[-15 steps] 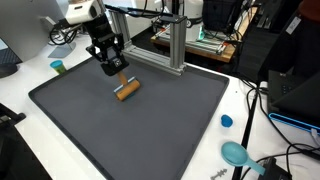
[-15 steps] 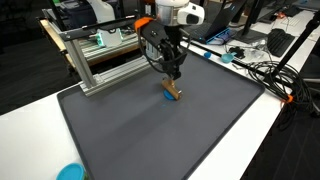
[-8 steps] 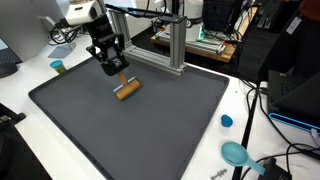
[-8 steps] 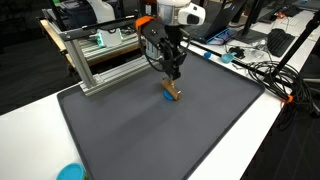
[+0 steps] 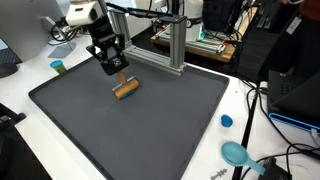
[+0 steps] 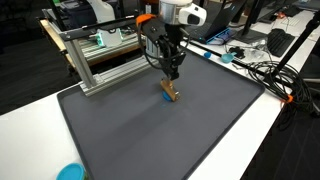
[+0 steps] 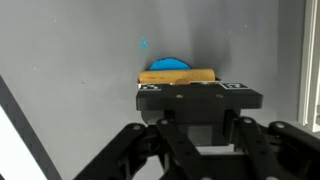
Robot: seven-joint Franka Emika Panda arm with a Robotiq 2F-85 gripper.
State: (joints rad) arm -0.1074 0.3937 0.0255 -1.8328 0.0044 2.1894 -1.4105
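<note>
1. Nothing has visibly moved in the last second: the arm, the gripper (image 5: 118, 72) and the wooden cylinder (image 5: 126, 89) stand where they did.
2. Dark grey mat (image 5: 150, 135) fills the middle of both exterior views and lies on a white table (image 5: 30, 125).
3. Aluminium frame (image 5: 176, 45) stands along the mat's far edge, at the upper centre of the frame; in an exterior view (image 6: 85, 60) it is at the upper left.
4. Gripper, tilted down over the mat's upper left part, has its jaws drawn in narrow on the wooden cylinder. The wrist view shows the cylinder (image 7: 178, 75) lying crosswise right at the fingertips, with a blue part behind it. Whether it is clear of the mat cannot be told.
5. Teal scoop (image 5: 236, 153) sits on the table at the lower right, well apart from the gripper.
6. Wooden cylinder sits in the mat's upper left area, just below the gripper.
7. Blue cap (image 5: 226, 121) lies beside the mat's right edge.
8. Green cup (image 5: 58, 67) stands off the mat at the far left.
</note>
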